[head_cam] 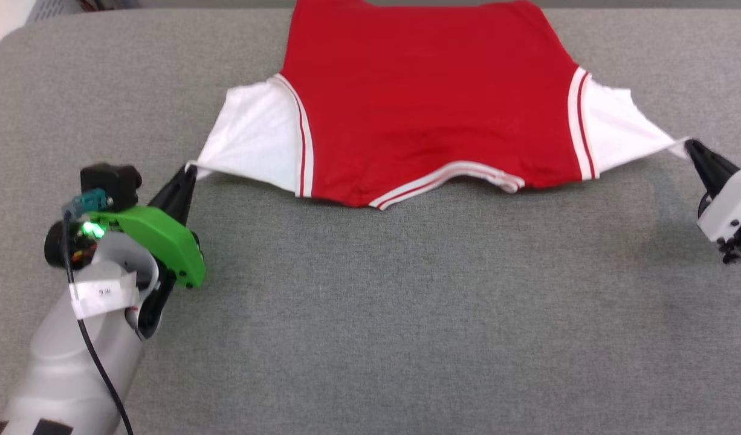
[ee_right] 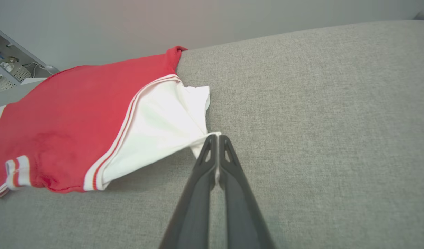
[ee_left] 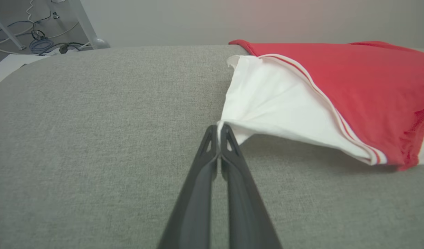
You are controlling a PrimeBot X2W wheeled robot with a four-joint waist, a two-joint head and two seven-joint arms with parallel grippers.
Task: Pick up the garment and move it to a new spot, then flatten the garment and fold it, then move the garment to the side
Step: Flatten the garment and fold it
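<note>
1. Left gripper (head_cam: 191,173) is pinched tight on the white sleeve tip of the red jersey T-shirt (head_cam: 431,103).
2. Right gripper (head_cam: 691,146) clamps the other sleeve, shirt stretched between them over grey fabric tabletop (head_cam: 407,302).

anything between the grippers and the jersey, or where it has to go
Nothing visible: the left gripper and right gripper each pinch a sleeve tip of the garment; no other object lies on the grey surface.

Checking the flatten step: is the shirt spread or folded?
Spread: the shirt is pulled wide between the left gripper and right gripper, each pinching a sleeve tip.
</note>
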